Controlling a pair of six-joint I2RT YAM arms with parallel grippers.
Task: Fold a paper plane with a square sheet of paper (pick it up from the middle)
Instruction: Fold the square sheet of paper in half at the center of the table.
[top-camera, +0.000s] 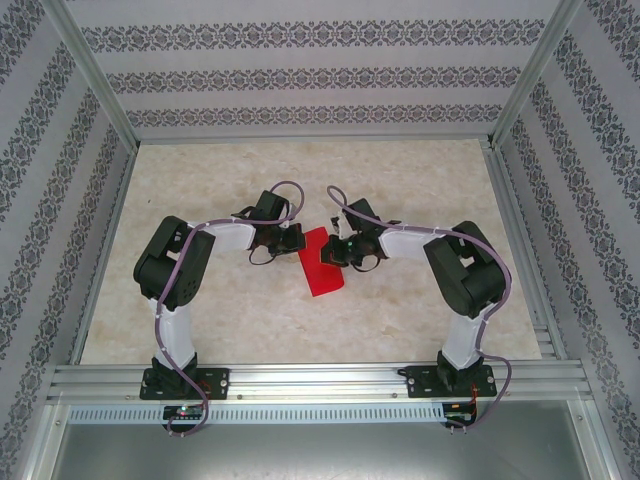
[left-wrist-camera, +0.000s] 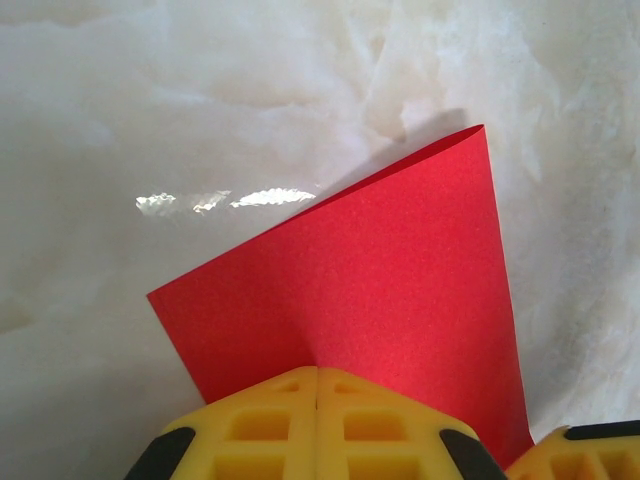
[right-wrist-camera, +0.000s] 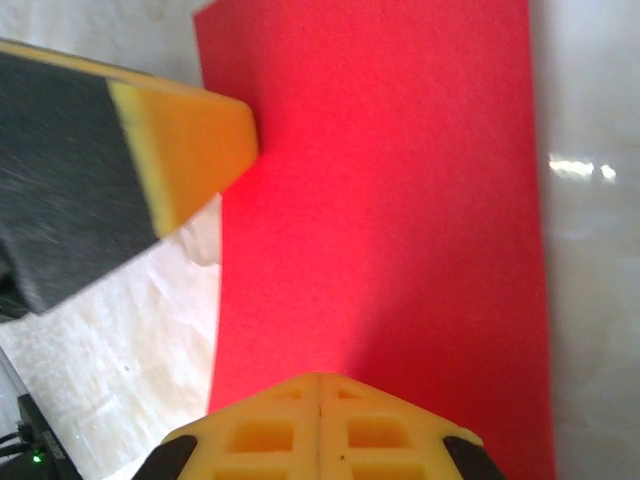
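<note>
The red sheet of paper (top-camera: 322, 263) lay near the centre of the pale marbled tabletop (top-camera: 200, 190), well apart from every edge. From above it appeared as a narrow oblong, not a full square, with its long sides running roughly from the far edge towards the near edge at a slight tilt. Both arms were bent inward over it. The left gripper (top-camera: 291, 240) sat at the sheet's left long side towards the far end, and the right gripper (top-camera: 337, 252) sat over its right side. In the left wrist view the sheet (left-wrist-camera: 390, 270) spread out ahead of the left gripper (left-wrist-camera: 316, 400), whose yellow fingers were pressed together with only a thin seam between them. The far right corner of the sheet showed a rounded fold, and a shadow fell on the tabletop behind that edge, so that part was slightly raised. Whether paper was caught in the seam could not be told. A yellow and black fingertip of the right gripper (left-wrist-camera: 585, 455) showed at the lower right, just beside the sheet's edge. In the right wrist view the sheet (right-wrist-camera: 400, 200) lay flat and smooth, and the right gripper (right-wrist-camera: 318, 405) had its fingers closed against each other over the paper. The left gripper (right-wrist-camera: 185, 150) reached the sheet's left edge.
</note>
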